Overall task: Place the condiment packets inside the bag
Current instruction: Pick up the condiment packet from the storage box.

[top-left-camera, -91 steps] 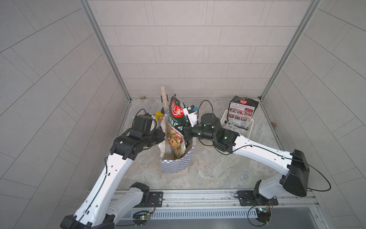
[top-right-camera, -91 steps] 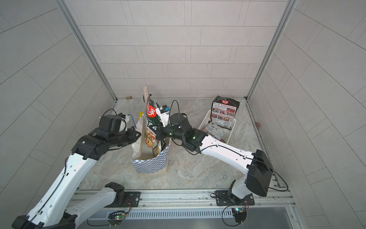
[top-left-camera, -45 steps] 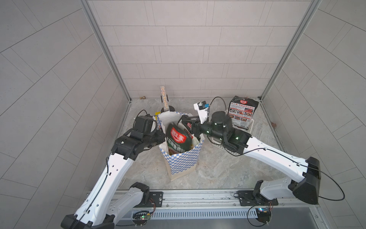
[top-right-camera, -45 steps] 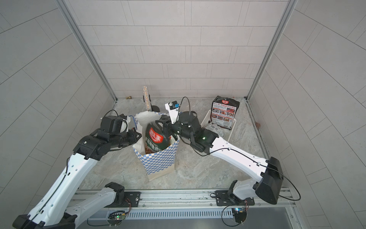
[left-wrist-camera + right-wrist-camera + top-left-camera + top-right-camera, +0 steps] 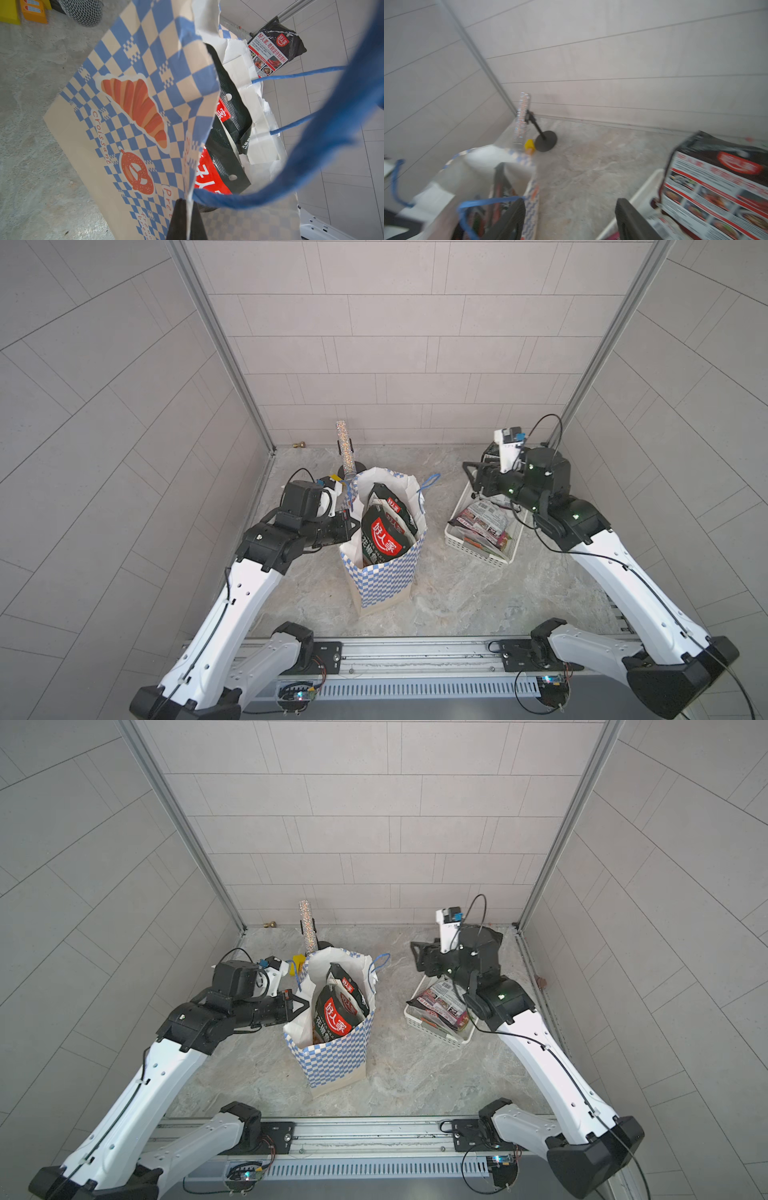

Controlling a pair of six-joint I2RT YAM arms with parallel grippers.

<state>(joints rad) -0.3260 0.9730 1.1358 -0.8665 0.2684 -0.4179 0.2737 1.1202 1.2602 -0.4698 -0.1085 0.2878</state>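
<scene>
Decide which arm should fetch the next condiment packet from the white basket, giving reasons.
Right. The right gripper hangs open and empty close by the basket of packets; the left gripper is shut on the rim of the bag, steadying it.

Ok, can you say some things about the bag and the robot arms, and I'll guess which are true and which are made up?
1. The bag stands upright. True.
2. The right gripper holds a packet. False: it is open and empty.
3. The left gripper pinches the bag's rim. True.
4. The basket is empty. False: packets lie in it.
5. Black packets sit in the bag. True.
</scene>
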